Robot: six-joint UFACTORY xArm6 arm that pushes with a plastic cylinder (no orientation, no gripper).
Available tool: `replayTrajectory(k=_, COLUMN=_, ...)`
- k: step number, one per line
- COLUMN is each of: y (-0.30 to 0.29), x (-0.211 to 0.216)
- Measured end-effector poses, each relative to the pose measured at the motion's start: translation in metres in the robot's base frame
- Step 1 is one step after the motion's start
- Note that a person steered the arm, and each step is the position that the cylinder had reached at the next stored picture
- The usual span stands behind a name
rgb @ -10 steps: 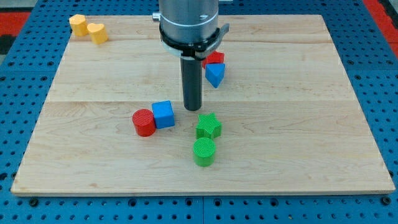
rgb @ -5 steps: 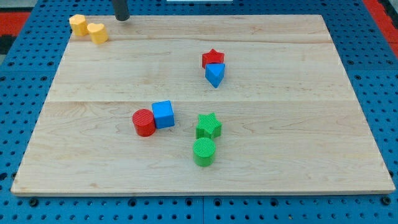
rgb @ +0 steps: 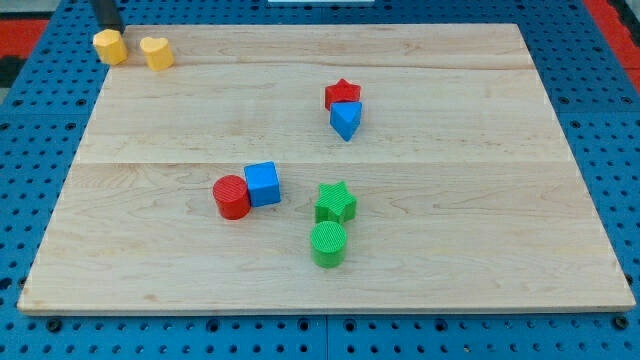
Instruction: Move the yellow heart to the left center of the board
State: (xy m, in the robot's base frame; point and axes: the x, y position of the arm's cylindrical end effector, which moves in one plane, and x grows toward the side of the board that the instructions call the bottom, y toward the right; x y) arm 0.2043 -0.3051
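The yellow heart [rgb: 156,52] lies near the board's top left corner. A second yellow block [rgb: 110,46], of unclear shape, sits just left of it with a small gap between them, at the board's left edge. My tip [rgb: 110,30] is at the view's top left, right behind that second yellow block and touching or nearly touching its top side. The tip is up and to the left of the heart. Only the rod's lower end shows.
The wooden board [rgb: 450,200] rests on a blue pegboard. A red star [rgb: 342,94] touches a blue triangular block [rgb: 346,120]. A red cylinder [rgb: 232,196] touches a blue cube [rgb: 263,184]. A green star [rgb: 336,202] sits above a green cylinder [rgb: 328,244].
The rod went from the board's middle to the top edge, then left to the top left corner. The second yellow block has slid left and slightly down, away from the heart.
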Motion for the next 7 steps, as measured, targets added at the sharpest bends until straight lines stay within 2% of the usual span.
replayTrajectory(k=2, y=0.004, x=0.025)
replayTrajectory(k=3, y=0.065, x=0.026)
replayTrajectory(k=4, y=0.103, x=0.026)
replayTrajectory(k=5, y=0.105, x=0.049)
replayTrajectory(k=7, y=0.124, x=0.026)
